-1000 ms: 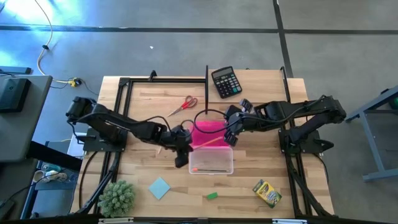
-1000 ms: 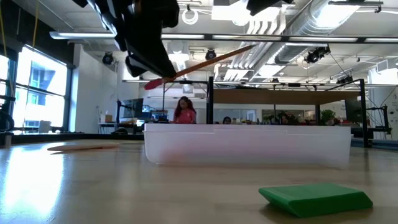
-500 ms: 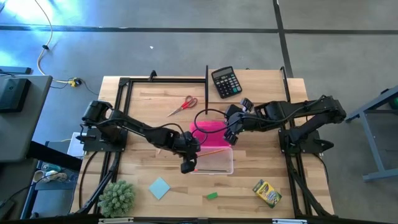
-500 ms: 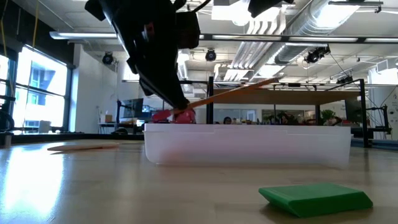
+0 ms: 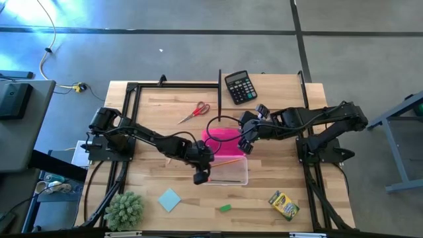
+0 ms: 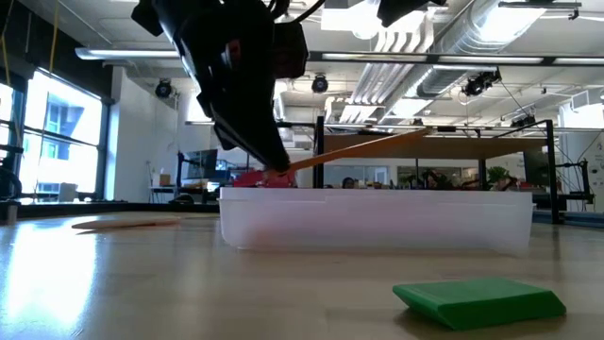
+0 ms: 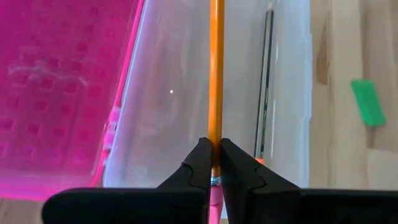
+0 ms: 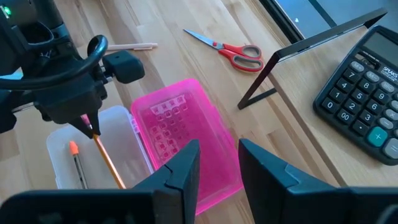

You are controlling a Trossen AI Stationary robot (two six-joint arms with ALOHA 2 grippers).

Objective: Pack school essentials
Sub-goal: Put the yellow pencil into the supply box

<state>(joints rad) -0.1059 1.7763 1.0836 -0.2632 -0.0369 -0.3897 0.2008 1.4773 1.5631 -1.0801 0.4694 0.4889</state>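
My left gripper [image 5: 206, 165] hangs over the left end of the clear plastic box [image 5: 228, 173], shut on the orange pencil [image 5: 229, 160]. The pencil slants up over the box in the low view [image 6: 368, 148]. A dark pencil [image 7: 266, 81] lies inside the box. My right gripper [image 8: 217, 163] is open above the pink lid [image 8: 186, 134], which lies against the box's far side. The red-handled scissors [image 5: 193, 112], green eraser [image 5: 225, 208], blue notepad [image 5: 170, 199], crayon box [image 5: 283, 204] and pale stick [image 8: 134, 45] lie flat on the table. My left gripper pinches the orange pencil between its two fingertips [image 7: 200, 163] just ahead of the metal band at its eraser end [image 7: 215, 149]. The fingers slant down from the table's left side. The pencil sticks out ahead of them, tilted tip-up above the box [image 6: 377, 222].
A black calculator [image 5: 240, 86] and a thin black stand [image 8: 292, 56] are at the far edge. A fuzzy green plant [image 5: 124, 209] sits at the near left corner. The green eraser lies between the box and the near edge.
My left gripper has moved right and down with the pencil, from beside the box to over its left end. The pencil's eraser end has dropped to just above the box rim, and its slant has grown flatter. My right arm has kept still.
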